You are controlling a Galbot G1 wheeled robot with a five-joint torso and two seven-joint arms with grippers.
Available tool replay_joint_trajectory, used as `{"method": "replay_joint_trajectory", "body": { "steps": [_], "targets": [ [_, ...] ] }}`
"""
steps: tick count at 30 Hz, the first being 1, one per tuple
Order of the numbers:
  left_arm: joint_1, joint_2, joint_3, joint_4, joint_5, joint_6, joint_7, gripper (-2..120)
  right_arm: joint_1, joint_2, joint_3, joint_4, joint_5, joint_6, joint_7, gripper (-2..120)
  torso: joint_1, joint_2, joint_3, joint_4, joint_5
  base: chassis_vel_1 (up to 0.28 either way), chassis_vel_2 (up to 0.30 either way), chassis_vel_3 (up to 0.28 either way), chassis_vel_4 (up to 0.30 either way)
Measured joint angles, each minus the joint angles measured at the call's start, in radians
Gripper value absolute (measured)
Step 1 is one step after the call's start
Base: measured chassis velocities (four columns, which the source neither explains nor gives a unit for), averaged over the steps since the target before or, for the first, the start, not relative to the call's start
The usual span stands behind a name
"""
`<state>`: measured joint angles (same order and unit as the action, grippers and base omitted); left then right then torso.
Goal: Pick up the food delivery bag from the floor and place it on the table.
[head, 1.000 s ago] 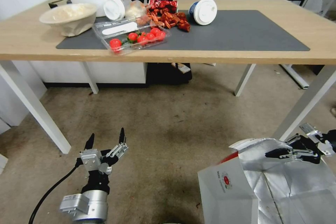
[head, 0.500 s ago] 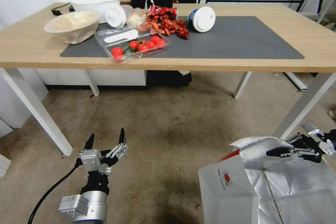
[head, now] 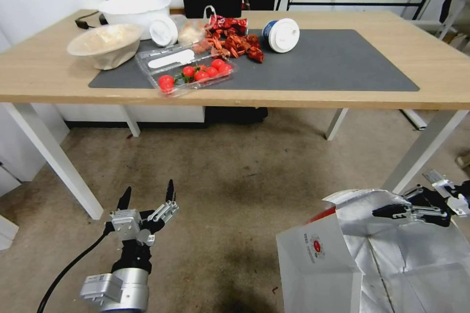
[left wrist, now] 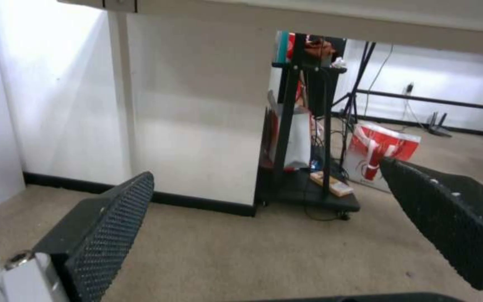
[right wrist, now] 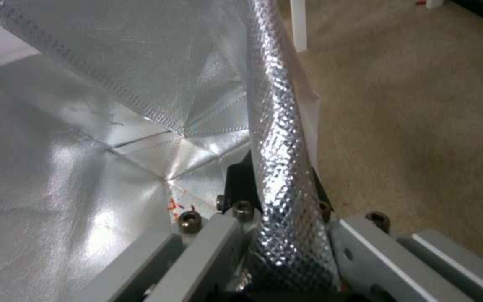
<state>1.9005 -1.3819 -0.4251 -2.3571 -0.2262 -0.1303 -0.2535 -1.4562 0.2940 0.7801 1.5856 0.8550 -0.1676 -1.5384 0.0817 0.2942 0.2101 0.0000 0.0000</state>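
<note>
The food delivery bag (head: 318, 264) is at the lower right of the head view, with a white side, a small round red logo and an open silver foil lining. Its bottom is cut off by the picture's edge. My right gripper (head: 387, 213) is shut on the bag's far foil rim; the right wrist view shows that folded foil rim (right wrist: 281, 167) pinched between the fingers (right wrist: 236, 188). At the lower left my left gripper (head: 148, 188) hangs open over the floor (head: 245, 171), holding nothing. The table (head: 342, 93), with its dark grey mat (head: 333, 63), stands ahead of me.
Two bowls stand at the mat's left edge, and on the mat are a clear tray of tomatoes (head: 188, 71), red crayfish (head: 235, 41) and a tipped cup (head: 281, 34). White table legs (head: 54, 156) (head: 421, 151) stand on both sides. A black rack (left wrist: 303, 126) and a red-and-white bag (left wrist: 384, 151) are beyond the table.
The whole head picture has shifted: the table now sits lower in it, so the camera moved. Both grippers and the bag keep their places in the picture.
</note>
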Motion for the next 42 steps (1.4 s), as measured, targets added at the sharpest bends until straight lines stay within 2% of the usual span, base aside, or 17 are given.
{"method": "replay_joint_trajectory", "body": {
  "steps": [42],
  "targets": [
    [0.01, -0.005, -0.003, -0.013, 0.01, -0.004, 0.003, 100, -0.004, -0.009, 0.008, 0.007, -0.001, -0.012, 0.0, 0, 0.057, 0.172, 0.115, -0.0001, -0.0001, 0.0, 0.0, 0.0, 0.0]
  ]
}}
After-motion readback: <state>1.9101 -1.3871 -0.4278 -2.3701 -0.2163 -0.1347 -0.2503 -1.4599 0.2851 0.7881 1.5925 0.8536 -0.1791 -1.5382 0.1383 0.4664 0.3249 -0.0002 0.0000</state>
